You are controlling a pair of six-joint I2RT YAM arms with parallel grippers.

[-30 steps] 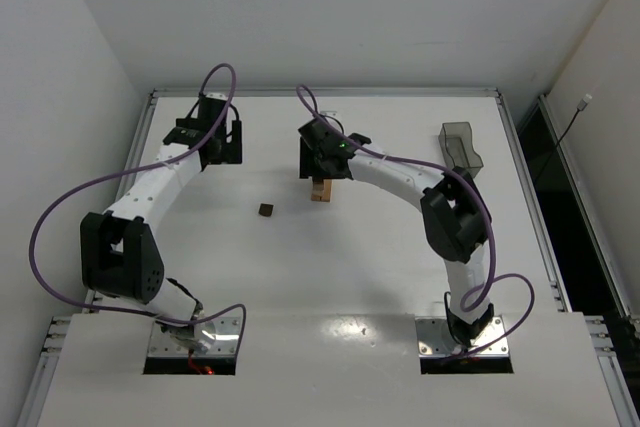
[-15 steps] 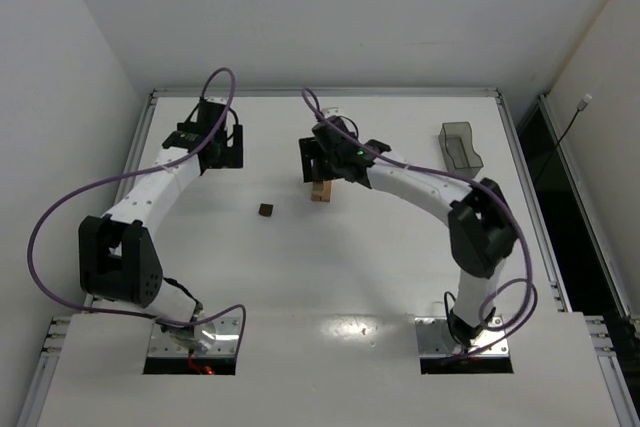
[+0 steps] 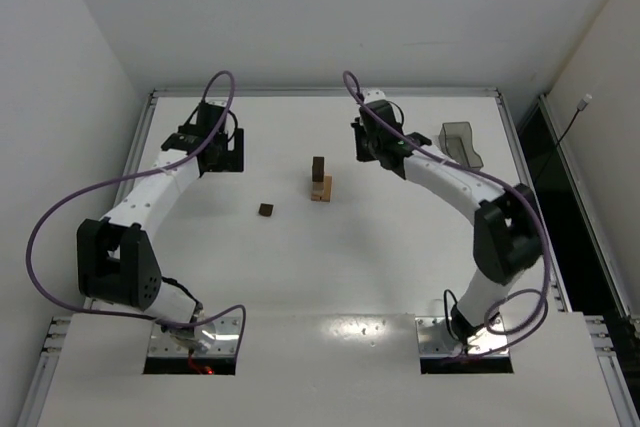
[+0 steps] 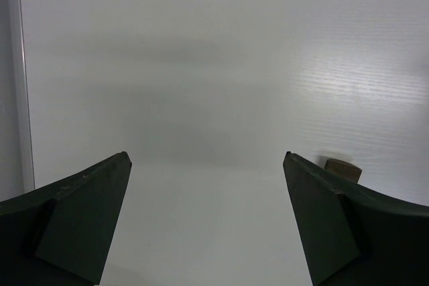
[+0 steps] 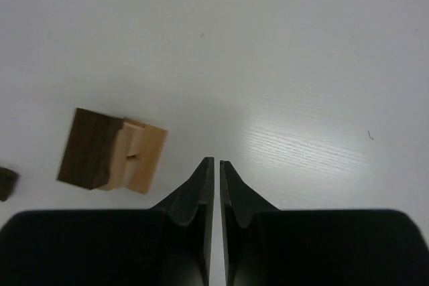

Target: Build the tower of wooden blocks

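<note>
The wood block tower [image 3: 320,182] stands mid-table, a dark brown block on top of light tan pieces. The right wrist view shows it from above [image 5: 110,151], left of the fingertips. A loose dark block [image 3: 266,210] lies to the tower's front left and shows at the frame edge [image 5: 5,183]. My right gripper [image 3: 368,143] [image 5: 213,161] is shut on nothing, off to the tower's right and apart from it. My left gripper [image 3: 222,152] [image 4: 206,159] hangs open over bare table at the far left. A brown block [image 4: 342,167] peeks from behind its right finger.
A dark translucent plastic bin [image 3: 460,144] sits at the far right, just beyond the right gripper. The white table [image 3: 400,247] ends in a metal rail at the back and sides. Purple cables loop over both arms.
My right gripper has backed off from the tower toward the far right and shut its jaws, leaving the dark block on top. The left arm has hardly moved.
</note>
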